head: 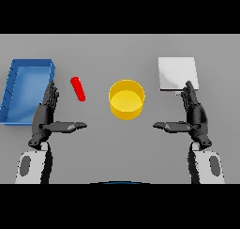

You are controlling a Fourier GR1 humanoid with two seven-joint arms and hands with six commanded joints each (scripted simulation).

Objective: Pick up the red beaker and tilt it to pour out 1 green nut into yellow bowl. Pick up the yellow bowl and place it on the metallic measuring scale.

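The red beaker (78, 89) shows as a slim red shape on the table, left of centre and leaning toward the lower right. A yellow bowl (126, 99) stands in the middle, and I see nothing inside it. The metallic measuring scale (177, 73) is a pale square plate at the back right. My left hand (47, 115) hovers open just left of and nearer than the beaker, thumb pointing inward. My right hand (194, 114) is open too, in front of the scale, its fingertips overlapping the scale's near edge. No green nut is visible.
A blue tray (14, 89) with raised walls lies at the far left, right beside my left hand.
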